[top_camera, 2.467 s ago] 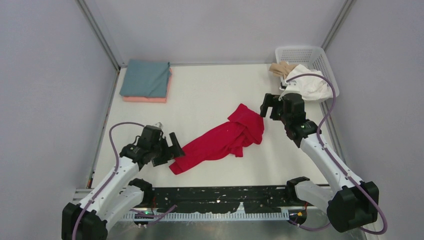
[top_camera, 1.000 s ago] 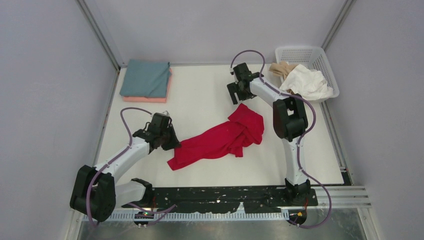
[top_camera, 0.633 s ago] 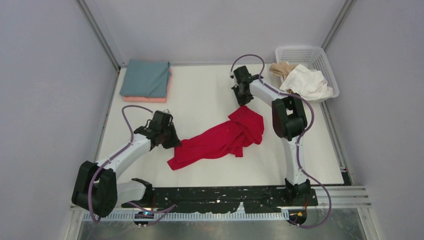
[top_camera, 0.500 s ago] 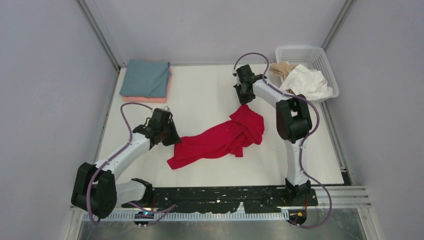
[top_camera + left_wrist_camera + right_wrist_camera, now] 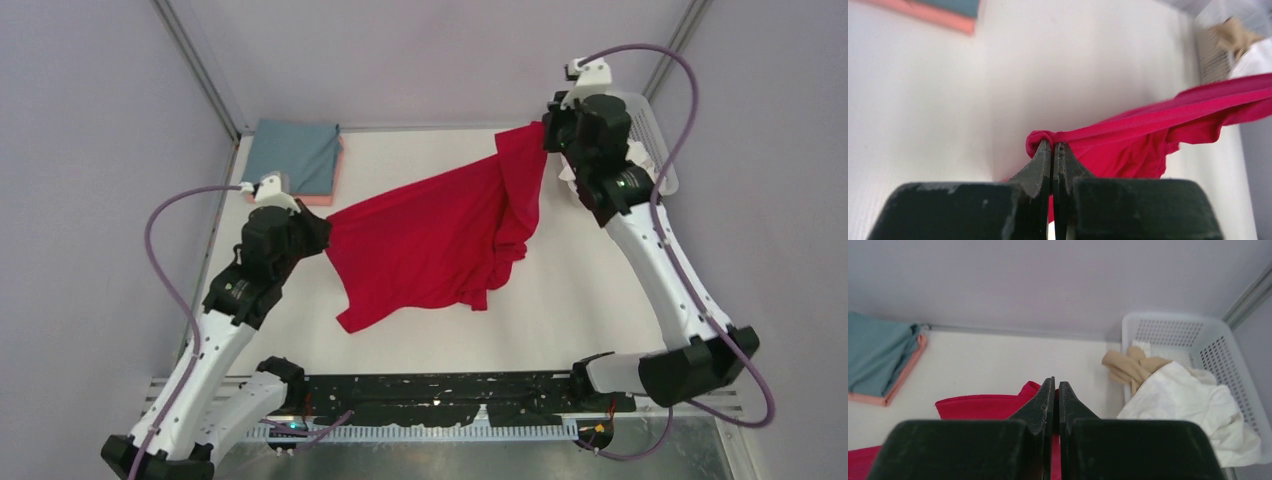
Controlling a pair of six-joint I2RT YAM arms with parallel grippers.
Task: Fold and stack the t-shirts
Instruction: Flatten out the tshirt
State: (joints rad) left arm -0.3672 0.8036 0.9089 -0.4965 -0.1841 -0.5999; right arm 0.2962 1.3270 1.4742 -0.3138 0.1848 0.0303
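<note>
red t-shirt held up over the desk, stretched between both arms; left tool clamped on a bunched corner, right tool closed on the far edge (pinch itself hidden behind its own body); basket largely masked by the right arm from above

Five shirts: one red shirt, one teal shirt, one pink shirt, one white shirt, one beige shirt. One basket. One bench. Two grippers: left gripper, right gripper.
</note>
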